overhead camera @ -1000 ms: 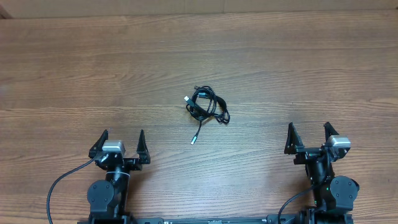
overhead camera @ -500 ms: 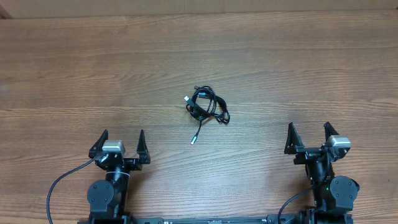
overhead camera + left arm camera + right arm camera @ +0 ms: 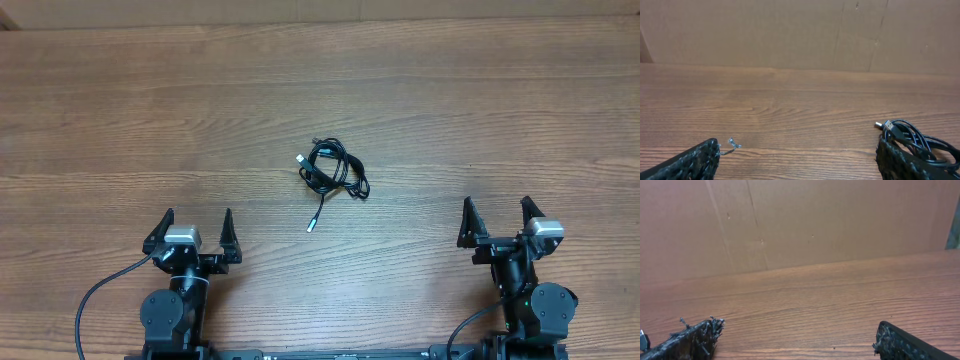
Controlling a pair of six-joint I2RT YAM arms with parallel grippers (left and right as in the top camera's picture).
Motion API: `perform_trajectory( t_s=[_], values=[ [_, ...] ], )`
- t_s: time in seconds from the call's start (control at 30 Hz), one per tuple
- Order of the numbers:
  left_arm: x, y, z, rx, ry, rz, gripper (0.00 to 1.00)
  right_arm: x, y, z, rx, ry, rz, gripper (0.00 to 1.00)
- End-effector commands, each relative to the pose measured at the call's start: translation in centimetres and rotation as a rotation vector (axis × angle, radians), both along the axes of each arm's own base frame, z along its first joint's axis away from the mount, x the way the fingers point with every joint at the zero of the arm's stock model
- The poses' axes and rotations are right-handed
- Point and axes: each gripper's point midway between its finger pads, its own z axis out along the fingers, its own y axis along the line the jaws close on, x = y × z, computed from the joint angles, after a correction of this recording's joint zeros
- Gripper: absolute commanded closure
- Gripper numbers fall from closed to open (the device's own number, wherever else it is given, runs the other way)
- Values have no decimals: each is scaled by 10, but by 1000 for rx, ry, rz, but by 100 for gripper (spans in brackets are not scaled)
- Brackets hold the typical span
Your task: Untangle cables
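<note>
Cables (image 3: 333, 170) lie in one small black knot near the middle of the worktop (image 3: 120, 110), well ahead of both arms and somewhat nearer the left one. A single strand (image 3: 318, 208) trails out of the knot toward the robot and ends in a silver plug tip (image 3: 311, 226), and a second plug (image 3: 300, 160) pokes out at the knot's left edge. The left hand (image 3: 196, 215) and the right hand (image 3: 496, 205) both sit back at the near edge with fingers spread wide and nothing between them, neither touching the cords. From the left wrist view the bundle shows at the far right, partly behind one finger. The cords look thin, limp and very light, so they will likely slide over the smooth wood and come along as a whole clump if tugged from one side only. The plugs are the only stiff parts. A sensible grip would be one hand on the trailing strand just behind its plug, the other pinching an outer loop on the knot's right side, drawing them apart gently. How the loops cross inside the knot is too small to tell.
</note>
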Motion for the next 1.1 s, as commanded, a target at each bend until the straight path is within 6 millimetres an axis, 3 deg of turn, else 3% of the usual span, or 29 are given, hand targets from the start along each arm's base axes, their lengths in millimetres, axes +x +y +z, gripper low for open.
perform_trajectory(
  t_s=[0.0, 1.07],
  values=[
    [0, 2, 0, 15, -3, 8, 0, 0, 0, -2, 0, -2, -2, 0],
    [-1, -12, 2, 9, -12, -74, 0, 0, 0, -2, -1, -2, -2, 0]
  ],
)
